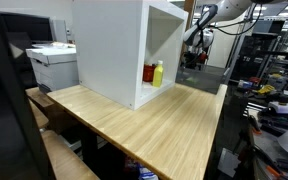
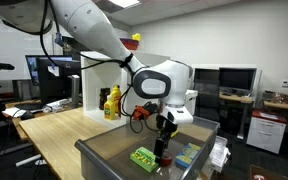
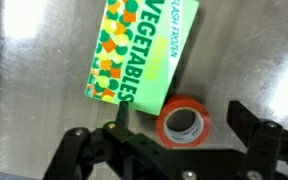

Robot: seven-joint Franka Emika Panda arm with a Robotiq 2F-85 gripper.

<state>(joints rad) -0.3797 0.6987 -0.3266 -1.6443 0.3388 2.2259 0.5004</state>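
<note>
**Two items lie under my open pincer**

I see the pincer (image 3: pixel 177 138) through the wrist view. Its dark fingers (image 3: pixel 246 122) are spread wide and grip nothing. An orange tape roll (image 3: pixel 184 122) lies flat between them, hole facing up, on a grey plastic surface. I cannot tell whether either finger touches it.

Just beside the roll, toward the top of that view, lies a green box (image 3: pixel 139 48). It is printed "VEGETABLES" and turned at a slant, one corner close to the roll.

In an exterior view the pincer (image 2: pixel 162 150) points straight down into a grey bin (image 2: pixel 104 160). The green box (image 2: pixel 144 157) rests on the bin floor next to it.

Behind the arm, on a wooden table (image 2: pixel 59 128), stands a white cabinet (image 2: pixel 92 85). A yellow bottle (image 2: pixel 112 103) sits on its lower shelf.
</note>
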